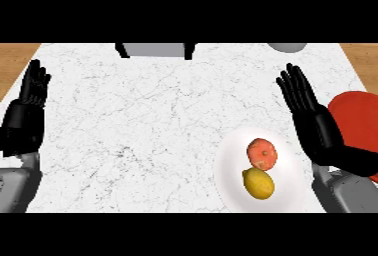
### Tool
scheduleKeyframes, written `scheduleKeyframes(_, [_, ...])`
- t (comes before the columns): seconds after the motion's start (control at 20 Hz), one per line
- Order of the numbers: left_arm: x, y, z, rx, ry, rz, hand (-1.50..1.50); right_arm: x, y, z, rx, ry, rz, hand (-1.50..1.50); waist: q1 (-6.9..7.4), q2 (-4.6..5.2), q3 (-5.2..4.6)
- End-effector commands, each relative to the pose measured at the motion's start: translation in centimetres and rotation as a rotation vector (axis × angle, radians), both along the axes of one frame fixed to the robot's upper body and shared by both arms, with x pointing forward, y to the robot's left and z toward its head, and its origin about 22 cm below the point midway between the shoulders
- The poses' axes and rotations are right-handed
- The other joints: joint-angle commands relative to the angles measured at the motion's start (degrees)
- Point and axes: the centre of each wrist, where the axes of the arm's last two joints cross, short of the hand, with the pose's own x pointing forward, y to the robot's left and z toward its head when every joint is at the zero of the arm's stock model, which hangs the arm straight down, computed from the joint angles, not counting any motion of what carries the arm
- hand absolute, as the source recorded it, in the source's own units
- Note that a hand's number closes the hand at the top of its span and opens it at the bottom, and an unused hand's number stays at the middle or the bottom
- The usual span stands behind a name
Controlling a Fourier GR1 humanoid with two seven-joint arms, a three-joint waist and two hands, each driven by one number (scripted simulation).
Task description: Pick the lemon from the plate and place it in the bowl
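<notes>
The lemon lies on the near half of the white plate, its long axis running roughly away from the robot, and seems to touch a reddish-orange fruit beyond it. The right hand, fingers straight and holding nothing, stands at the plate's right rim, so the lemon sits to its left and nearer the robot. The red bowl is just right of that hand. The left hand, likewise flat and empty, rests well apart across the surface, so the right hand is the likelier one for the pick.

The lemon lies open from above and left — a reddish fruit touches its far side.
</notes>
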Motion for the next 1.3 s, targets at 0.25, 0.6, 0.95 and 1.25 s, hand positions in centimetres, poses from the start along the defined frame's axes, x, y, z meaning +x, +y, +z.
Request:
scheduleKeyframes(0.25, [-1.0, 0.9, -0.9, -0.025, 0.182, -0.010, 0.00, 3.3, -6.4, 5.7, 0.087, -0.097, 0.418, 1.50, 0.89, 2.04, 0.96])
scheduleKeyframes(0.6, [-3.3, 0.5, -2.3, -0.069, 0.264, 0.001, 0.00, -6.2, -13.5, -1.9, -0.477, 0.295, 0.069, -1.50, -2.39, 1.12, 0.74])
scheduleKeyframes(0.95, [-1.5, -0.5, -0.2, -0.088, 0.280, -0.003, 0.00, -7.8, -15.6, 0.3, -0.545, 0.287, 0.091, -1.50, -1.57, 1.49, 0.73])
scheduleKeyframes(1.25, [-1.2, -1.5, 0.1, -0.088, 0.269, -0.038, 0.00, -3.8, -14.6, 4.3, -0.562, 0.296, 0.108, -1.50, -1.12, 1.61, 0.73])
